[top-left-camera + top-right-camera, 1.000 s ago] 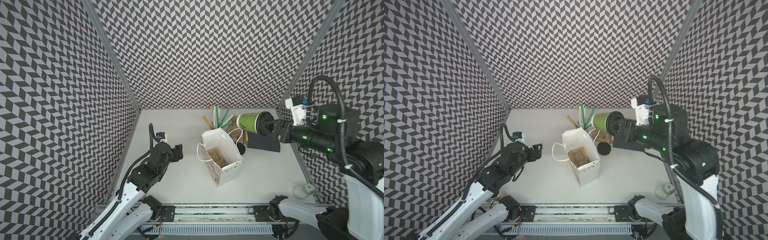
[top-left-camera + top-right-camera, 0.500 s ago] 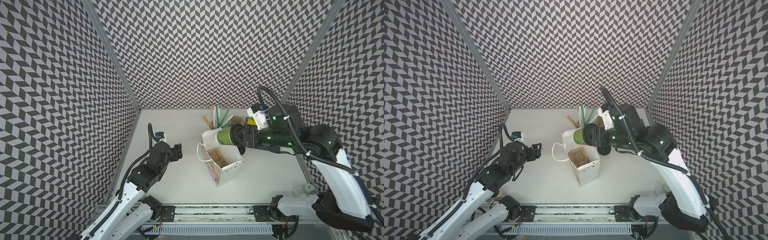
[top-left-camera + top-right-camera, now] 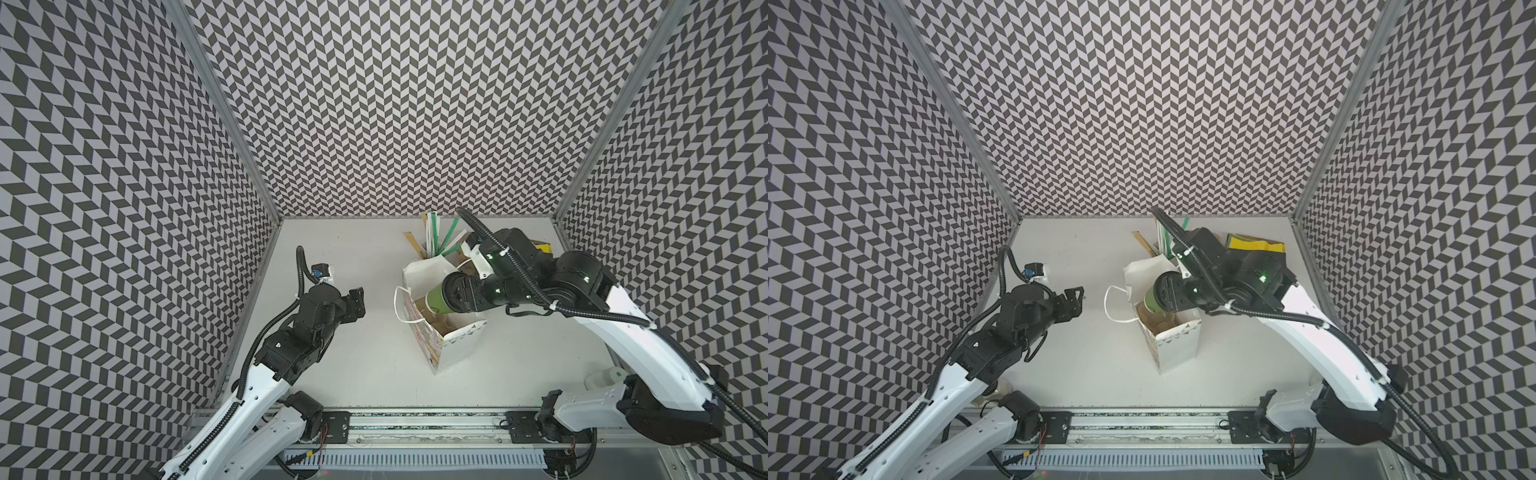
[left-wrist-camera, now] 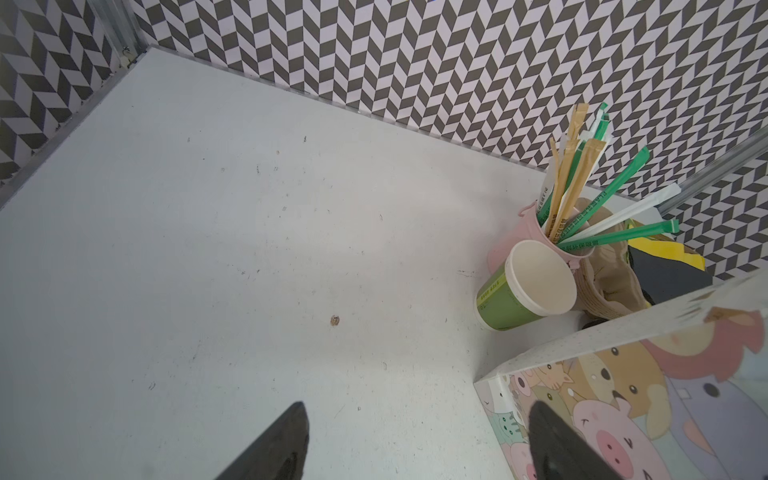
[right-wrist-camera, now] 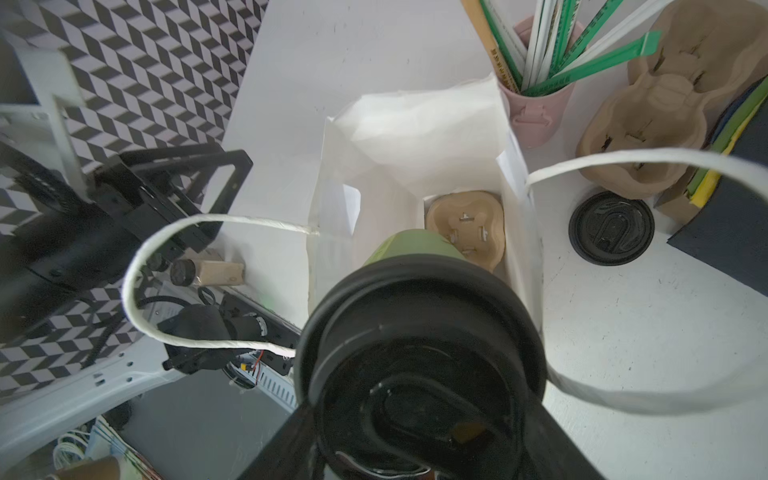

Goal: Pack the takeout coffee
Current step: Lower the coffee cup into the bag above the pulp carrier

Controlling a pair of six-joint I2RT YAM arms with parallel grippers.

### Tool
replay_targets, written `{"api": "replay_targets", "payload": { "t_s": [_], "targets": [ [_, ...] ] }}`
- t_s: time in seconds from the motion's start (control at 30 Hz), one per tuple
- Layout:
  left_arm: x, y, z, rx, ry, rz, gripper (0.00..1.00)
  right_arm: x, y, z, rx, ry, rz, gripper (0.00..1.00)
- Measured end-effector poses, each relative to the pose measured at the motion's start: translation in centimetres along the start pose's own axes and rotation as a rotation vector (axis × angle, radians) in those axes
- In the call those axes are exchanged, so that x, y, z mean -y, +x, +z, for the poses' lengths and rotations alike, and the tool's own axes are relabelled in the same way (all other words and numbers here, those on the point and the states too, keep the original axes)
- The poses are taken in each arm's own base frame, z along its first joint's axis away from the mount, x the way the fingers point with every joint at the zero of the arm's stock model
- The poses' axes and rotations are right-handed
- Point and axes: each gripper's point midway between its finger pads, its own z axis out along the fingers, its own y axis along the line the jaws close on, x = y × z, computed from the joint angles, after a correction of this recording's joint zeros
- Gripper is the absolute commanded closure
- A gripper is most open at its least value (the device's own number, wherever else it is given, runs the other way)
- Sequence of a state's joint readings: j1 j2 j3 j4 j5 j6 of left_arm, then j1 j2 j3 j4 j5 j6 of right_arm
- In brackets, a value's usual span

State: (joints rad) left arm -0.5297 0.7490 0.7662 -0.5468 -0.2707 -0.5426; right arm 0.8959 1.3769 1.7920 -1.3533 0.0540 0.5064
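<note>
The right gripper [image 5: 419,449] clamped the one lidded green cup [image 3: 437,300] by its lid, tilted over the mouth of the single paper bag [image 3: 453,347]. At nine o'clock from the bag, the left gripper [image 3: 356,302] gaped wide, empty. One spare lid [image 5: 611,227] lay on the table [image 3: 361,374].

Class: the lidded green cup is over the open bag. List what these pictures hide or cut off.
- Right claw tips: hidden by the cup's lid, right wrist view.
- Takeout coffee base: hidden in the paper bag, both top views.
- Cup tray: partly hidden by the cup, right wrist view.
</note>
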Motion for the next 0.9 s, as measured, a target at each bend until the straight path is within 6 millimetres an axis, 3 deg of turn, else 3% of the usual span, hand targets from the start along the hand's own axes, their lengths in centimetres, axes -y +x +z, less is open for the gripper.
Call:
{"api": "replay_targets", "payload": {
  "t_s": [0.23,0.9],
  "targets": [
    [0.1,0.2,0.1,-0.006,0.003,0.001,0.17,1.2,2.0,3.0,-0.093,0.071,-0.03,1.0],
    [0.4,0.4,0.3,-0.018,0.02,0.005,0.17,3.1,3.3,7.7,-0.225,0.168,-0.09,1.0]
  ]
}}
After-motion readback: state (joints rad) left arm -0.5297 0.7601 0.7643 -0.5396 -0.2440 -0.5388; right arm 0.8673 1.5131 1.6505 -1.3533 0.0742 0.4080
